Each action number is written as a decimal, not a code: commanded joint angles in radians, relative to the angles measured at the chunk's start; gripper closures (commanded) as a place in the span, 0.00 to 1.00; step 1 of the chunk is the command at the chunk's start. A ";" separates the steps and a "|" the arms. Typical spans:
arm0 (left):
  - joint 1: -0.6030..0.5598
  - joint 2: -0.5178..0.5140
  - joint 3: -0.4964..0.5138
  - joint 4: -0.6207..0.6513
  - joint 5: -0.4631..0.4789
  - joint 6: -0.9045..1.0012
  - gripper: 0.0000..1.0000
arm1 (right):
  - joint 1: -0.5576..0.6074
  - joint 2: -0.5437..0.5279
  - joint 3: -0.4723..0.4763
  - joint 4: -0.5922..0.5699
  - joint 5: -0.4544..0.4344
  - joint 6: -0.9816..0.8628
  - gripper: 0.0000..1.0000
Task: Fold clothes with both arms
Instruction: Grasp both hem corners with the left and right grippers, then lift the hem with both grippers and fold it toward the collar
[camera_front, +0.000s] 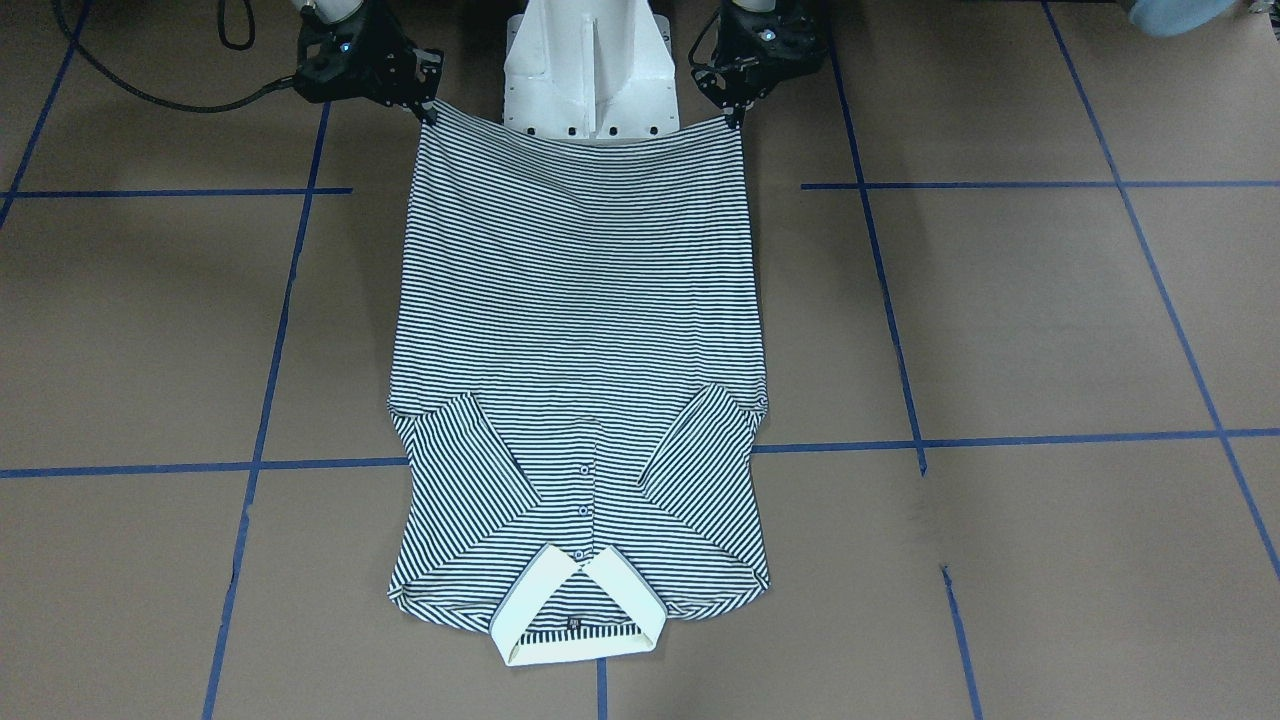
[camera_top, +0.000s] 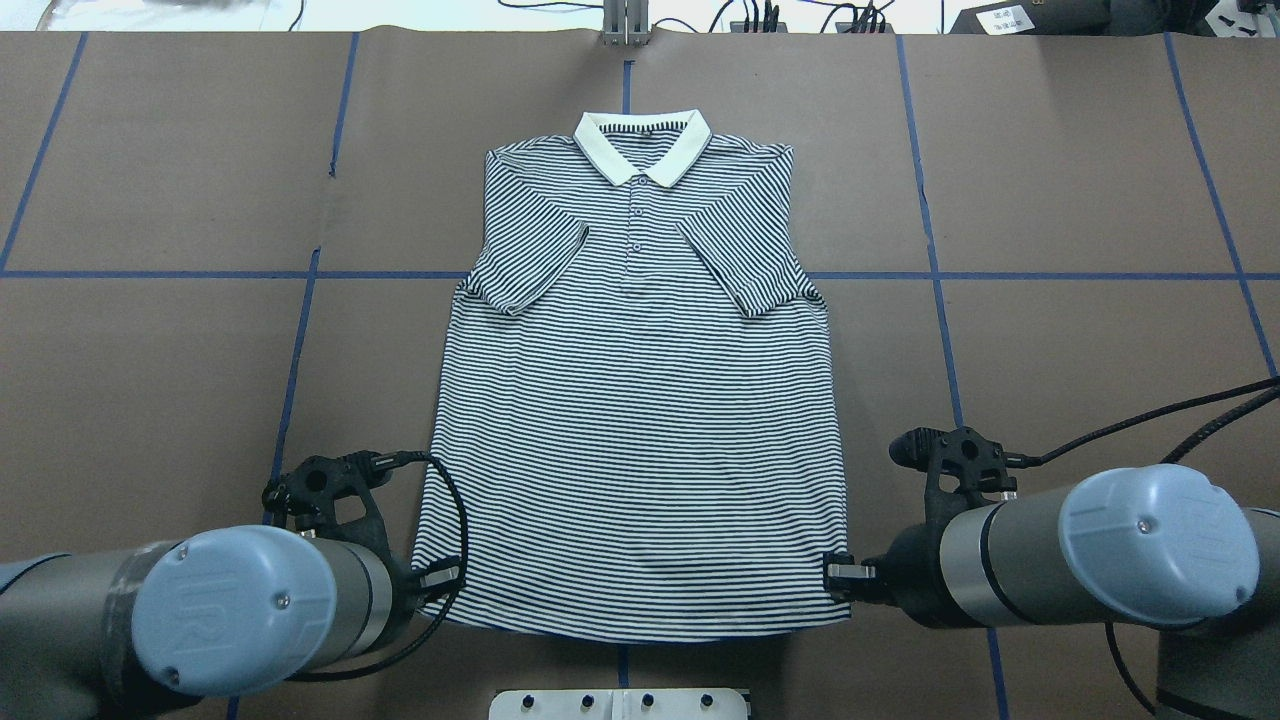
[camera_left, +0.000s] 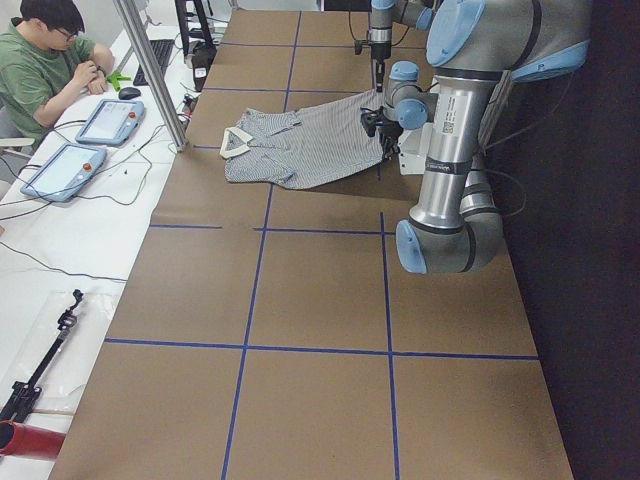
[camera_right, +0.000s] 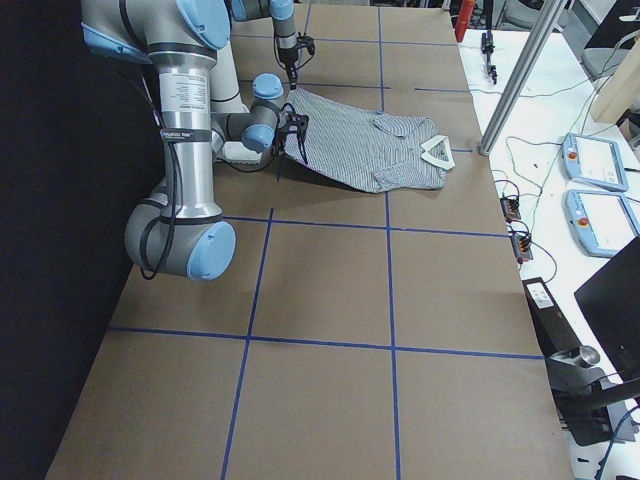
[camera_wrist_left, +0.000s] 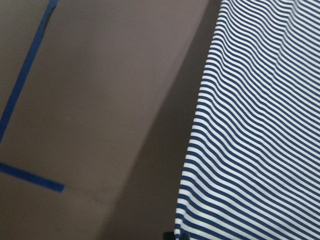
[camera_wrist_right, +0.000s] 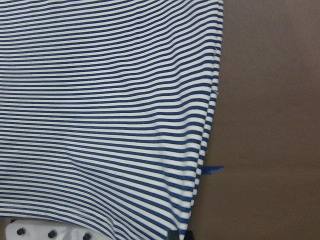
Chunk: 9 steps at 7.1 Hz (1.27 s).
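Overhead exterior: left claw (camera_top: 440, 578) and right claw (camera_top: 838, 577) each clamp a hem corner of the shirt (camera_top: 640, 420), which is spread on the table (camera_top: 1050, 350) beyond the base (camera_top: 620, 703); the hem-to-collar (camera_top: 642, 150) fold looks begun and calls for an even, matched carry.

Surface: brown table (camera_top: 1080, 130) gridded with blue tape lines (camera_top: 150, 274) | Beside its far edge: white bench (camera_left: 60, 230) carrying two grey tablet-like pendants (camera_left: 108, 120), loose cables, a slanted metal post (camera_left: 150, 70) | Person: seated in a green shirt (camera_left: 45, 70) at the bench | Opposite side: black backdrop (camera_left: 590, 300) | Light: even, soft shadows
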<state>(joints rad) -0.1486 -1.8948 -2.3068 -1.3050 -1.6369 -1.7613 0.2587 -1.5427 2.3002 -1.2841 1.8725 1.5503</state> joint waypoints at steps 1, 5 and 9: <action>0.034 -0.007 -0.033 0.018 -0.017 -0.011 1.00 | 0.002 0.004 0.010 0.000 0.019 -0.002 1.00; -0.269 -0.050 0.068 -0.031 -0.023 0.256 1.00 | 0.332 0.121 -0.124 -0.004 0.046 -0.233 1.00; -0.510 -0.154 0.356 -0.293 -0.092 0.358 1.00 | 0.536 0.393 -0.448 0.003 0.062 -0.427 1.00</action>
<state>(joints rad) -0.5907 -1.9856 -2.0633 -1.5248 -1.7121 -1.4140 0.7466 -1.2460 1.9634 -1.2824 1.9337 1.1448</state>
